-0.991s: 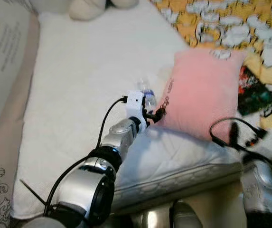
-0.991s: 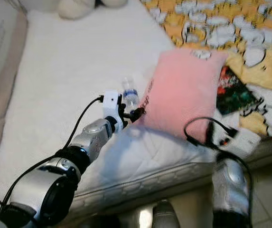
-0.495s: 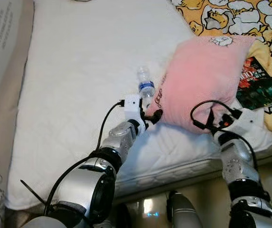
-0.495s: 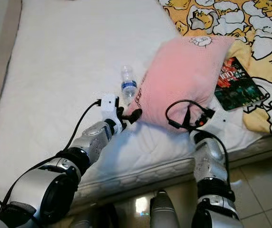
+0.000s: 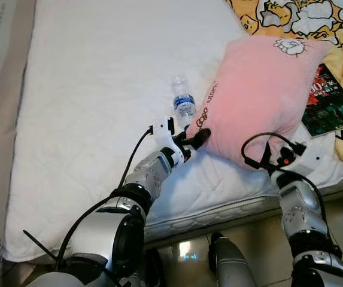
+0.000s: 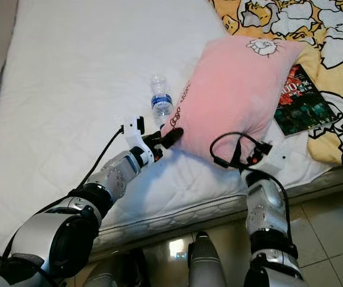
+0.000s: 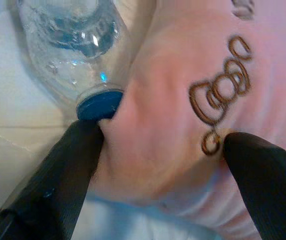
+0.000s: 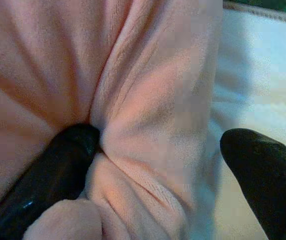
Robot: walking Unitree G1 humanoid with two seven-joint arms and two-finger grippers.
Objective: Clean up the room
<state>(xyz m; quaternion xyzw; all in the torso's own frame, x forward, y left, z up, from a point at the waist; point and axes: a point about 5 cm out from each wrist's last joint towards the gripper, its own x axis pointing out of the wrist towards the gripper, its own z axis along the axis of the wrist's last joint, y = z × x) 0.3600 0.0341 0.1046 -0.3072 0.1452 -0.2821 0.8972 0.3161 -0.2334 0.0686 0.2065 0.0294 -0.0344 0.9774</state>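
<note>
Beside pink pillow (image 5: pixel 258 95), water bottle (image 5: pixel 184 103)

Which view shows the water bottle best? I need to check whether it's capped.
Left wrist view: the water bottle shows close up at upper left, blue cap on, beside the pink pillow. Both eye views show it small on the mattress.

White mattress (image 5: pixel 87 89) w/ quilted edge; glossy tile floor (image 6: pixel 333 227) below.
</note>
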